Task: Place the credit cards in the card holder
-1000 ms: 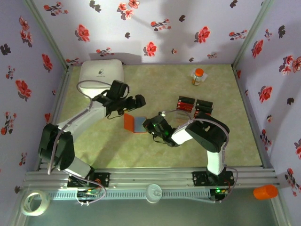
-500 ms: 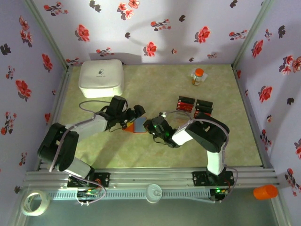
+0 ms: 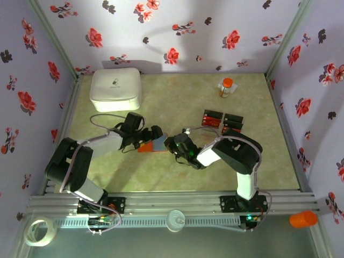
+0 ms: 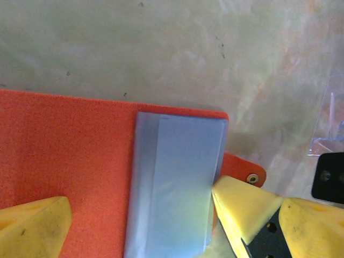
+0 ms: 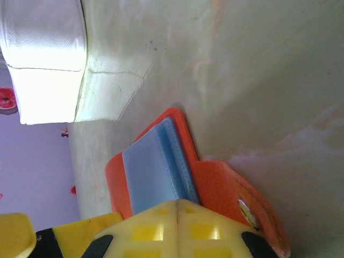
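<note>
Card holder: lies open and flat on the table between the two arms, orange cover down, blue-grey pockets up. Left gripper: jaws spread wide, one yellow finger on either side of the pockets, probably placed to steady the wallet or part a pocket. Right gripper: fingertips pressed together on something thin, most likely the holder's snap-tab edge, seemingly pinning the flap open. Credit cards: red and black, laid in rows well apart to the right; none visibly in a pocket. Unclear: the card count, partly behind the right arm; a clear glassy edge, cut off in the left wrist view.
</note>
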Tool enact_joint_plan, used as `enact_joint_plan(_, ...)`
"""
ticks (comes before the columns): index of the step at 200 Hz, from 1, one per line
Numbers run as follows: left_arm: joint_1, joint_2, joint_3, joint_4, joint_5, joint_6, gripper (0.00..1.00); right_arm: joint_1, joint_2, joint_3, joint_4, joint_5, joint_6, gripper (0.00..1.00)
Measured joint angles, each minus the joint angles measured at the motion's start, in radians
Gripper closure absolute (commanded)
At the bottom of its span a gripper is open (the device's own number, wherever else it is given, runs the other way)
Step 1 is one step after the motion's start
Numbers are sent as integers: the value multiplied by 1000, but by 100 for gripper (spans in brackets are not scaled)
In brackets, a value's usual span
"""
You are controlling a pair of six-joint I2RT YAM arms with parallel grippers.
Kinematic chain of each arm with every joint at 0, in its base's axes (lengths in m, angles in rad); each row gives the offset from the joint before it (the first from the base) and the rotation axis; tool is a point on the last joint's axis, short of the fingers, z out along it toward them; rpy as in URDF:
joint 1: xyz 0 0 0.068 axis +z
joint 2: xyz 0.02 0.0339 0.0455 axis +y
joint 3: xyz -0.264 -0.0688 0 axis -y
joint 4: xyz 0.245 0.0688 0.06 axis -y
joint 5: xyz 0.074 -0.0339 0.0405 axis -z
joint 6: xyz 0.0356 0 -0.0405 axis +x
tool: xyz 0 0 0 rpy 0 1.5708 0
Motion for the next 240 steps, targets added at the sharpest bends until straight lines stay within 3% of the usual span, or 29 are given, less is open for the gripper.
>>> enact_joint_plan(63,0,2,0,-8,-7,68,0,-16,-35,14,-93,-21,-53,100)
enact_joint_plan(125,0,-7,-19,0,-8,78,0,-114,-71,31,-201,-75,-121,100)
enact_joint_plan(240,0,-26,0,-80,-76,145,0,-137,-91,-11,-174,-110,-127,100)
